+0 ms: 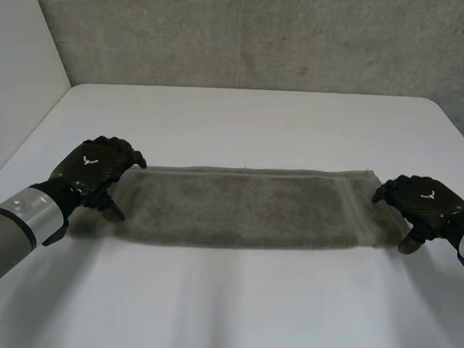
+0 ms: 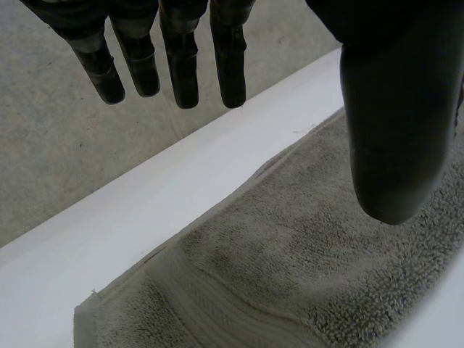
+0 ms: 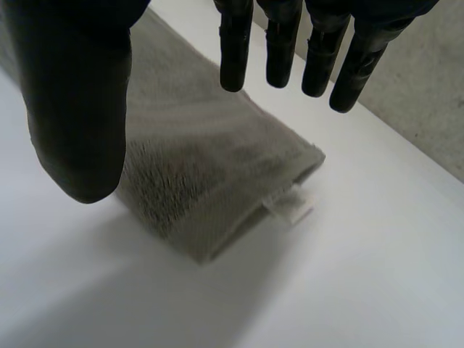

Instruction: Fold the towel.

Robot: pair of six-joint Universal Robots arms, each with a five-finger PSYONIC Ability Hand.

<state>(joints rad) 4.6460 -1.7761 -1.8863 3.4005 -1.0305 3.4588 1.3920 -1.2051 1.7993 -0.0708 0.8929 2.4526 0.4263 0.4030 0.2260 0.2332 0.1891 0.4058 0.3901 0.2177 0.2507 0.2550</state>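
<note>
**Left hand** [image 1: 100,170]: I am holding it over the left end of the towel [image 1: 246,207]. Its fingers [image 2: 185,69] are hanging straight and spread well away from the thumb [image 2: 395,123], pinching nothing. In the left wrist view the thumb is hovering above the pile.

**Right hand** [image 1: 425,204]: I am holding it over the right end in the same posture, fingers [image 3: 279,51] straight and thumb [image 3: 76,109] wide apart, with nothing between them. I cannot tell whether either hand is touching the cloth.

**Towel:** this is grey-brown terry, lying as a long narrow strip across the white worktop [image 1: 250,121] and running from one hand to the other with its layers stacked flat. A small white label [image 3: 293,206] is sticking out at the corner of the right end. A flat woven band [image 2: 210,304] is crossing the left end.

**Step in hand, as I am judging it:** the lengthwise fold looks done, and I am positioning both hands for the crosswise fold.

**Next move:** it is calling for one hand to close on its end and take all the layers at once. That hand then needs to lift the end clear and carry it across to the opposite end. The other hand should be pressing its own end down, so that the strip is not sliding on the smooth surface.
</note>
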